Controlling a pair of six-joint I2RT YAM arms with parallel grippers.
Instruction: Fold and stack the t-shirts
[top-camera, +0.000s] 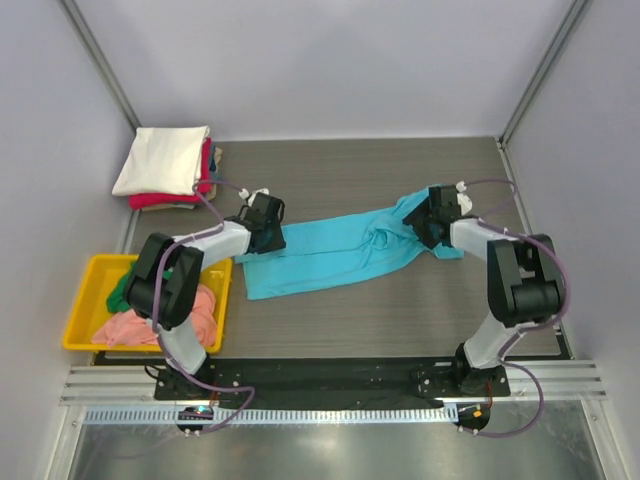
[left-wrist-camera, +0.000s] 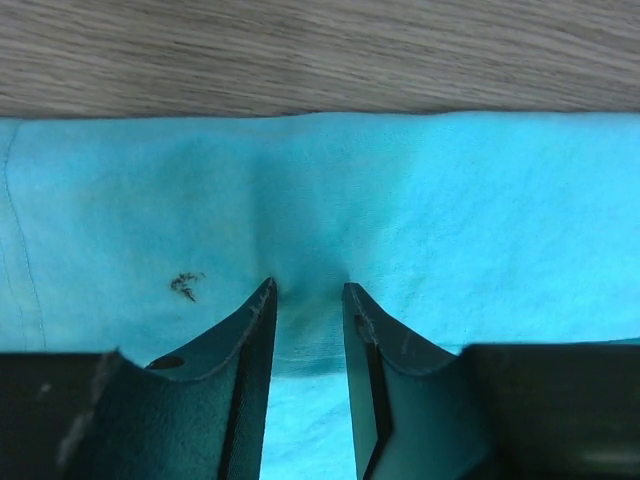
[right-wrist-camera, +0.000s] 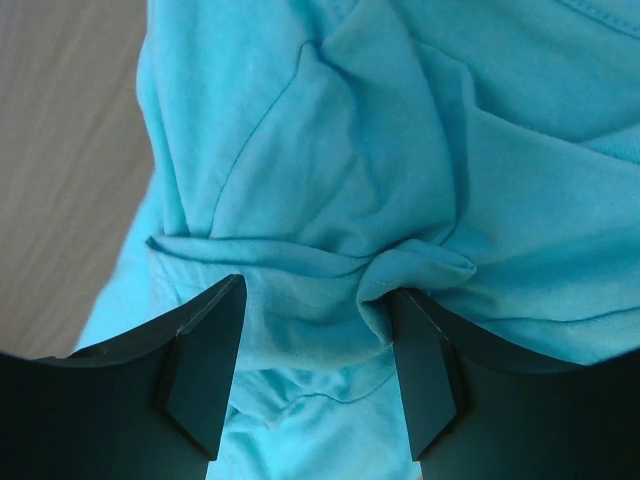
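A turquoise-blue t-shirt (top-camera: 320, 255) lies stretched left to right across the wooden table, flat on the left and bunched on the right. My left gripper (top-camera: 268, 225) sits at its left end. In the left wrist view its jaws (left-wrist-camera: 308, 290) stand a narrow gap apart, tips pressed on the flat cloth (left-wrist-camera: 450, 200). My right gripper (top-camera: 425, 222) is over the bunched right end. In the right wrist view it (right-wrist-camera: 315, 290) is part open, with a crumpled fold of the shirt (right-wrist-camera: 350, 150) between the fingers. A folded cream-white t-shirt (top-camera: 160, 158) tops a red one (top-camera: 160, 200) at the back left.
A yellow tray (top-camera: 80, 290) stands at the near left and holds a salmon-pink shirt (top-camera: 120, 328) and a green one (top-camera: 120, 290). The left arm passes over the tray's right side. Grey walls close in the table on three sides.
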